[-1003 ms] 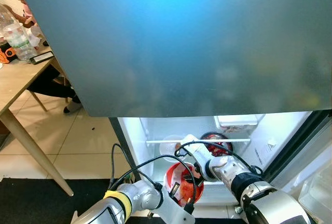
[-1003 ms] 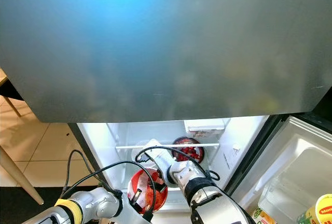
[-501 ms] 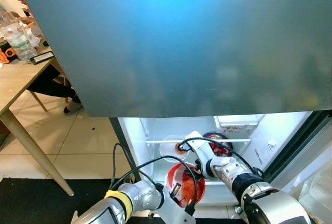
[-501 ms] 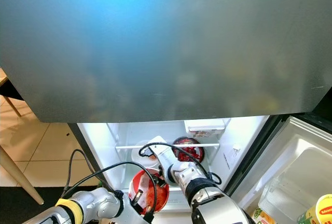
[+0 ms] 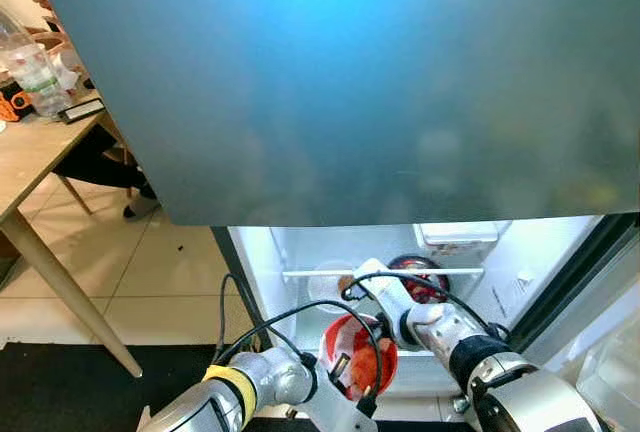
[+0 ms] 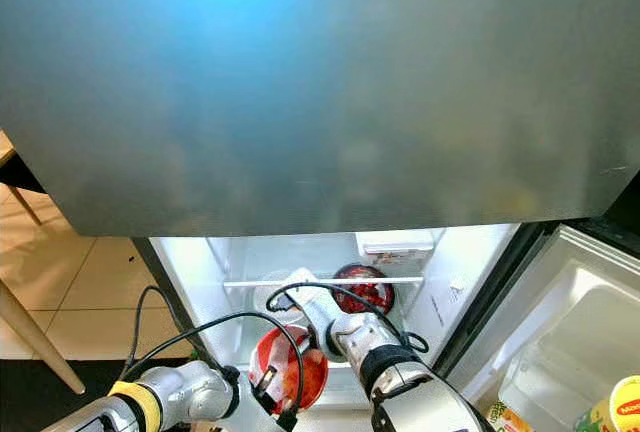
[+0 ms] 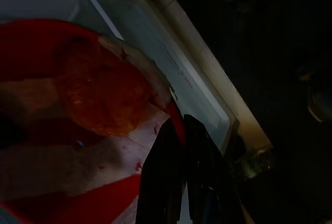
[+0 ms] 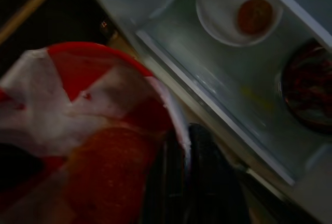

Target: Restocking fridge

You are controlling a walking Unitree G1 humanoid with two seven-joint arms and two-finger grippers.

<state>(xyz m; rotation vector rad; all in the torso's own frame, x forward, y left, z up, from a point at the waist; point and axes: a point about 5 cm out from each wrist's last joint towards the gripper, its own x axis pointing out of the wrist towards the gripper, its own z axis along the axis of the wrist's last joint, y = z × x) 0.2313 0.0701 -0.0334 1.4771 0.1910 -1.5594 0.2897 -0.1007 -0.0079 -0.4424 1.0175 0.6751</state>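
- Left wrist view: the left gripper (image 7: 179,130) pinches the rim of the red bowl (image 7: 46,125) of food.
- The right gripper (image 8: 179,143) pinches its opposite rim.
- The bowl hangs before the fridge shelf's (image 8: 218,86) front edge; keep it level, sliding in beside the white bowl (image 8: 233,11).

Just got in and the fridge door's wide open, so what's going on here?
The robot is loading the fridge. Both grippers hold one red bowl of food at the front of the lit lower compartment: the left gripper and the right gripper are each clamped on its rim. Further in, on the shelf, sit a white bowl and a dark bowl.
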